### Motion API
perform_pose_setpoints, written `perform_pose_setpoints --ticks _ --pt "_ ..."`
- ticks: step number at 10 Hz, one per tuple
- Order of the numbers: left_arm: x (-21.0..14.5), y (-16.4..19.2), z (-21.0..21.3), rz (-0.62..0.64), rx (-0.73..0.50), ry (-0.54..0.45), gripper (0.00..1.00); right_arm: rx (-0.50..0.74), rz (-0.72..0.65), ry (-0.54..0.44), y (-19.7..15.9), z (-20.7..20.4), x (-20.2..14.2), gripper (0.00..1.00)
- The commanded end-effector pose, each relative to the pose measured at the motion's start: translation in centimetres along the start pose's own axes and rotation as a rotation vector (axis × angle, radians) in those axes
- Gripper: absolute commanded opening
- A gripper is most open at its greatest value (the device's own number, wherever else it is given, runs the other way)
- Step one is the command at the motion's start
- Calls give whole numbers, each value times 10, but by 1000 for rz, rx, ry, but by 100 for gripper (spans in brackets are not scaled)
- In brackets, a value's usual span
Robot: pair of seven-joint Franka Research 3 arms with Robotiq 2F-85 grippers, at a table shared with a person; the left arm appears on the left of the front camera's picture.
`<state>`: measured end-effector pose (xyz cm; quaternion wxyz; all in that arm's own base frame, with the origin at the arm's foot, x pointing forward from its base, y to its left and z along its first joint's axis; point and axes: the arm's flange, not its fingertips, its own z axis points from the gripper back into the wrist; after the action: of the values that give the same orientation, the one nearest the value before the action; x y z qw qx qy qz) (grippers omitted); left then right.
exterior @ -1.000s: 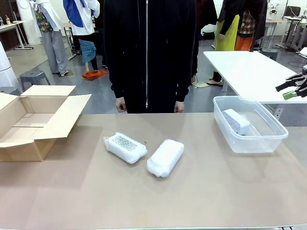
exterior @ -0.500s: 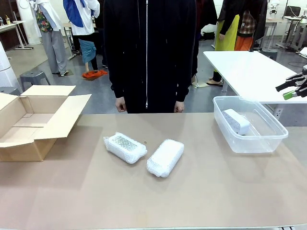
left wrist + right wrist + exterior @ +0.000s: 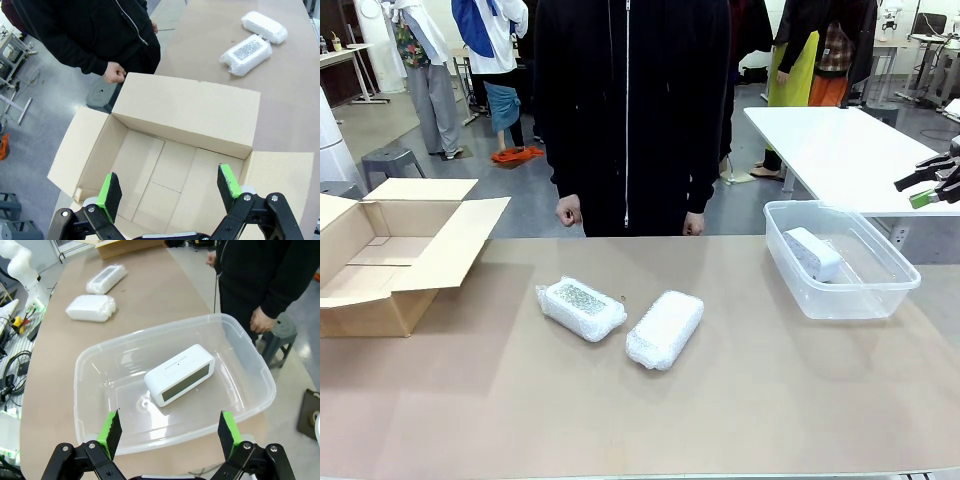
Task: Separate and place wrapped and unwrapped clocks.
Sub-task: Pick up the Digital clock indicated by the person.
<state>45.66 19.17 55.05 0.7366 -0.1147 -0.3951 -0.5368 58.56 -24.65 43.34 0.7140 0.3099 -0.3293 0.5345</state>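
Black linkage left gripper and right gripper, green pads, round bolts at the joints

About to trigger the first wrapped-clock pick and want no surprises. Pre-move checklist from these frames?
1. left gripper open, holding nothing, over the cardboard box: ok
2. right gripper open, holding nothing, over the clear bin: ok
3. cardboard box flaps open, floor bare: ok
4. wrapped clocks flat mid-table, nothing on top: ok
5. finger room between their near corners: cannot tell
6. bare clock inside the clear bin; person's hands off the table: ok
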Motion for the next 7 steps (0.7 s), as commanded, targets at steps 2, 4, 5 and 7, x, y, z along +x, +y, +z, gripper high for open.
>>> perform_pose_setpoints --ticks 2,4,5,7 --pt "0 1 1 -4 4 -26 100 -4 0 1 -1 -1 0 100" --pt "0 1 1 -4 4 -26 100 -4 0 1 -1 -1 0 100" --pt "0 1 1 -4 4 -26 100 -4 0 1 -1 -1 0 100" --pt "0 1 1 -4 4 -26 100 -4 0 1 -1 -1 0 100"
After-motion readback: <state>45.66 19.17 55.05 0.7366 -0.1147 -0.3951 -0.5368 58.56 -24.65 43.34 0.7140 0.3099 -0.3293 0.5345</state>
